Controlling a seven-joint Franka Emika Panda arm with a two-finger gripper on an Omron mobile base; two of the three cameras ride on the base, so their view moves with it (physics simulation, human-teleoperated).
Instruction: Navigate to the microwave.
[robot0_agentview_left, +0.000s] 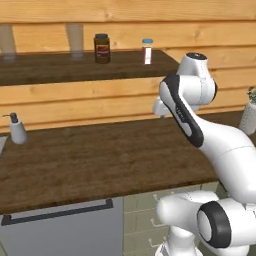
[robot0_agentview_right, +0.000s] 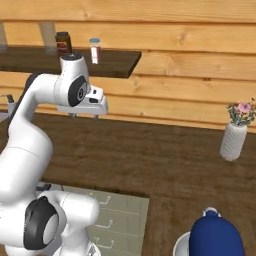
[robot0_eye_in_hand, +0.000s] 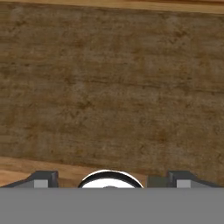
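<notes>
The robot stands in front of a dark wooden worktop (robot0_agentview_left: 100, 160) that runs along a wall of light wooden planks. The arm is folded, and the hand (robot0_agentview_right: 84, 115) hangs above the worktop and points down at it, without touching anything. In the hand view the two finger tips (robot0_eye_in_hand: 41, 179) stand far apart at the bottom corners, so the hand is wide and holds nothing; under it there is only the brown wood surface.

Above the worktop there is a dark shelf (robot0_agentview_left: 60, 67) fixed to the wall. On it stand a dark jar (robot0_agentview_left: 102, 48) with a red label and, a little to the right, a small white bottle (robot0_agentview_left: 147, 51) with a blue cap (the two are near each other but apart). At the left end of the worktop a white soap dispenser (robot0_agentview_left: 17, 129) stands upright near the wall. At the right side a white vase (robot0_agentview_right: 233, 141) with pink flowers stands on the worktop, well apart from the hand. In the right base view a dark blue round object (robot0_agentview_right: 216, 236) is at the bottom edge; what it is cannot be told.

Under the worktop there is a grey appliance front (robot0_agentview_left: 65, 230) with a long dark handle, and beside it pale drawers (robot0_agentview_right: 117, 220) with small hooks. The microwave is nowhere in these views, so its place cannot be told.
</notes>
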